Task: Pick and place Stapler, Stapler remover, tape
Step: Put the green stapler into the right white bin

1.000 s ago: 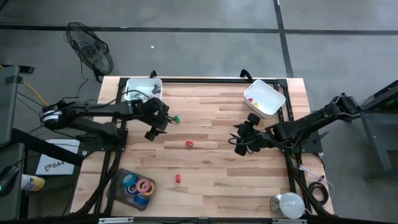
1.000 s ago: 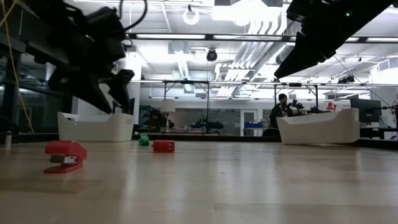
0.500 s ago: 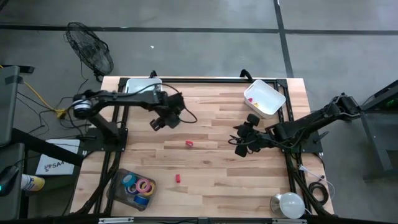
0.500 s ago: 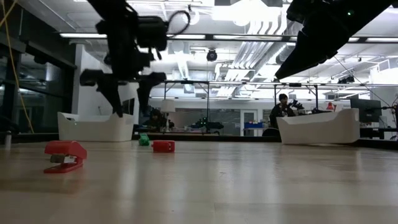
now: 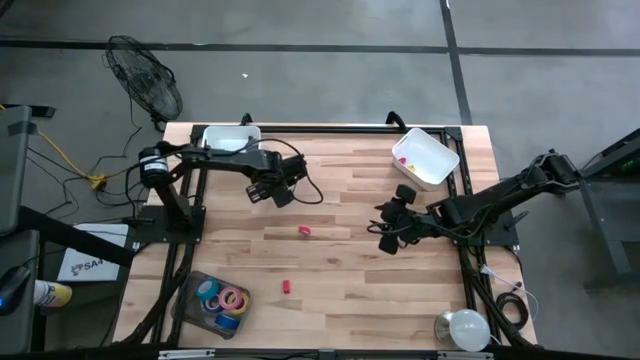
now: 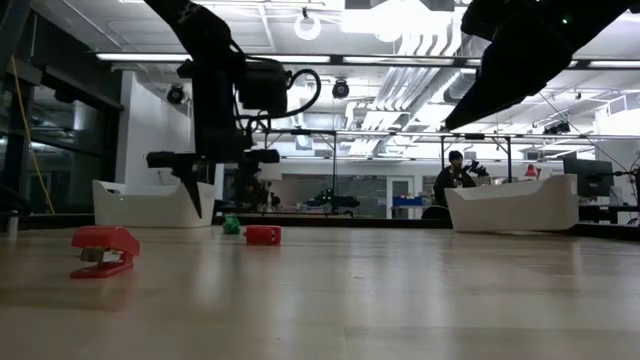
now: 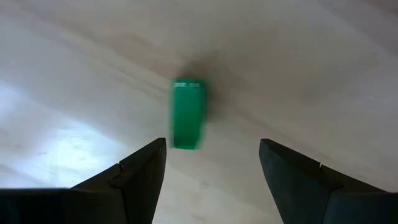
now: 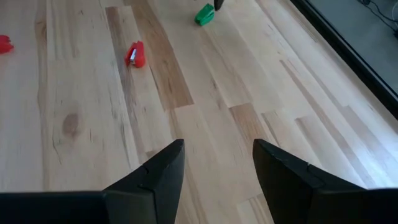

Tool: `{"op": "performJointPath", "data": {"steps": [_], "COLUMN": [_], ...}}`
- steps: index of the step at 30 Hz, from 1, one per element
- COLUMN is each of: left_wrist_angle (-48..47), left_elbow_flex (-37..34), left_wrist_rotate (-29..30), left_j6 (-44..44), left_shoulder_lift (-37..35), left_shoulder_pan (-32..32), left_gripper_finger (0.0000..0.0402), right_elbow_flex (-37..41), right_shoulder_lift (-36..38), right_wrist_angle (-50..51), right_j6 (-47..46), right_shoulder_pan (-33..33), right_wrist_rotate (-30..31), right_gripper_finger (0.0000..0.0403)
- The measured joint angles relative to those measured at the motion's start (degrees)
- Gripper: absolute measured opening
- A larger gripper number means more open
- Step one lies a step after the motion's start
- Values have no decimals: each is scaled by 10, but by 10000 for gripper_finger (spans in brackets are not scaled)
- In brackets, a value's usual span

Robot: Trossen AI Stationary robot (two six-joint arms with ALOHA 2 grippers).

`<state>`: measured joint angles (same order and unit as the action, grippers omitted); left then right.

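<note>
While my left end effector hangs released over the green stapler at the bench's eleven o'clock, I'd pinch its light, rigid, slippery-looking long sides.

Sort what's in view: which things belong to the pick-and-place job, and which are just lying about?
Job:
green stapler, under the open left pincer
two red staplers
tape rolls in the clear tub
two white bins

Lying about:
fan
white lamp
right pincer, open and idle
</note>
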<state>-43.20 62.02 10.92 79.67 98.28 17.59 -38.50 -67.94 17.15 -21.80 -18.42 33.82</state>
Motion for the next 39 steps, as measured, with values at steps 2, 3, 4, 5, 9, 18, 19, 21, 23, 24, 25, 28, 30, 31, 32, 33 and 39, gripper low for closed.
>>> {"op": "performJointPath", "data": {"steps": [2, 3, 4, 5, 9, 18, 19, 21, 23, 24, 25, 28, 30, 31, 32, 33, 39], "left_wrist_angle": [14, 15, 22, 30, 32, 44, 54, 57, 59, 65, 64, 59, 57, 55, 53, 52, 53], "left_elbow_flex": [0, 0, 0, 0, 0, -1, -1, 0, 0, 1, 1, 1, 1, 1, 1, 1, 0], "left_wrist_rotate": [2, 3, 4, 5, 5, 7, 16, 17, 15, 12, 11, 1, -8, -14, -21, -27, -29], "left_j6": [8, 10, 12, 16, 26, 48, 53, 56, 58, 59, 58, 58, 56, 55, 54, 54, 56], "left_shoulder_lift": [2, 2, 2, 2, 2, 28, 32, 36, 38, 42, 44, 47, 47, 47, 47, 47, 47], "left_shoulder_pan": [0, 0, 0, 1, 1, 1, 1, 2, 8, 10, 16, 29, 35, 38, 39, 39, 38], "left_gripper_finger": [255, 255, 255, 255, 255, 255, 255, 255, 254, 251, 248, 230, 215, 208, 201, 194, 171], "right_elbow_flex": [0, 0, 0, 0, 0, 0, 0, 0, 0, 0, 0, 0, 0, 0, 0, 0, 0], "right_shoulder_lift": [0, 0, 0, 0, 0, 0, 0, 0, 0, 0, 0, 0, 0, 0, 0, 0, 0], "right_wrist_angle": [-1, -2, -2, -2, -2, -7, -9, -10, -14, -14, -15, -15, -15, -15, -15, -15, -15], "right_j6": [2, 2, 2, 2, 2, -1, -2, -2, -2, -2, -2, -2, -2, -2, -2, -2, -2], "right_shoulder_pan": [0, 0, 0, 0, 0, 0, 0, 0, 0, 0, 0, 0, 0, 0, 0, 0, 0], "right_wrist_rotate": [1, 2, 2, 2, 2, 2, 2, 2, 2, 2, 2, 2, 2, 2, 2, 2, 2], "right_gripper_finger": [184, 184, 184, 184, 184, 184, 184, 184, 184, 184, 184, 184, 184, 184, 184, 184, 184]}}
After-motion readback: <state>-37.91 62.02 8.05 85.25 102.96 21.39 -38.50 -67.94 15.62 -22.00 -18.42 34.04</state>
